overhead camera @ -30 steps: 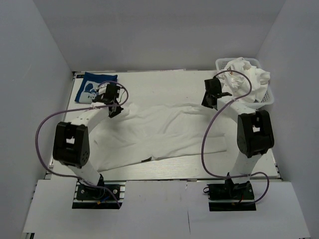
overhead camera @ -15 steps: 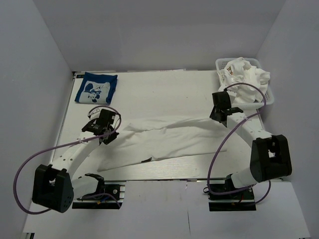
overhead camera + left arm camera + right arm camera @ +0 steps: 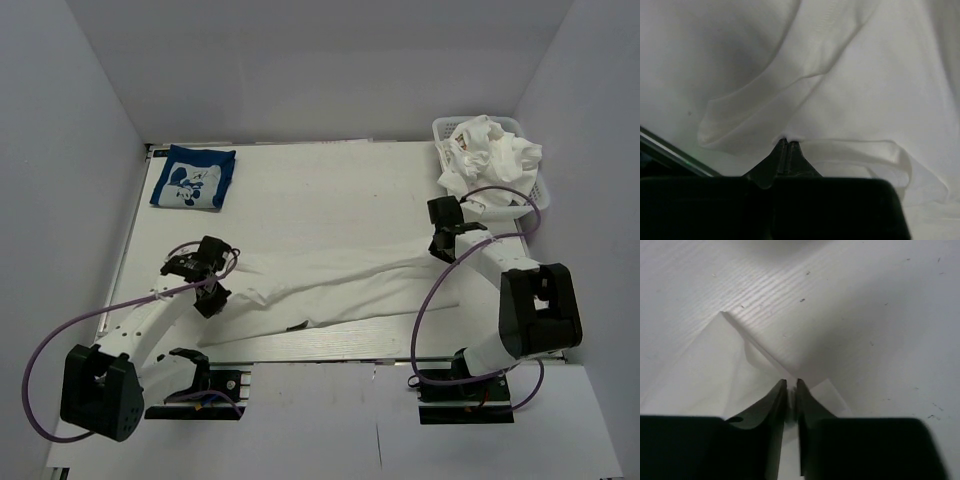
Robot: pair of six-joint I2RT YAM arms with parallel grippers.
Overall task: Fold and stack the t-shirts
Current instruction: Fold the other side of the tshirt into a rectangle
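White cotton fills the left wrist view. The white t-shirt [image 3: 850,75] lies in soft ridges just ahead of the left tool [image 3: 785,146]. That tool's two fingers are pressed tight together, with a fold of the hem caught at their tips.

At the right tool [image 3: 791,382] only a hairline slit shows between the fingers. A flat corner of the same shirt lies on the pale worktop [image 3: 865,315], directly under the tips and off to their left. I cannot tell whether that corner is pinched or merely lying beneath them.

From above, the shirt runs as a long, narrow band from one tool across to the other, so each tool sits at one end of it. I judge this to be a lengthwise fold being laid down. The next move calls for both ends to be let go and the tools raised straight up, so the cloth is not dragged out of its fold. The band would then need gripping again for a crosswise fold.

Well beyond the left tool, at the far corner, lies the navy t-shirt [image 3: 193,177], folded square with its white print upward. That is the likely place for the stack. Well beyond the right tool stands a white basket [image 3: 440,128] heaped with crumpled white garments [image 3: 495,150].
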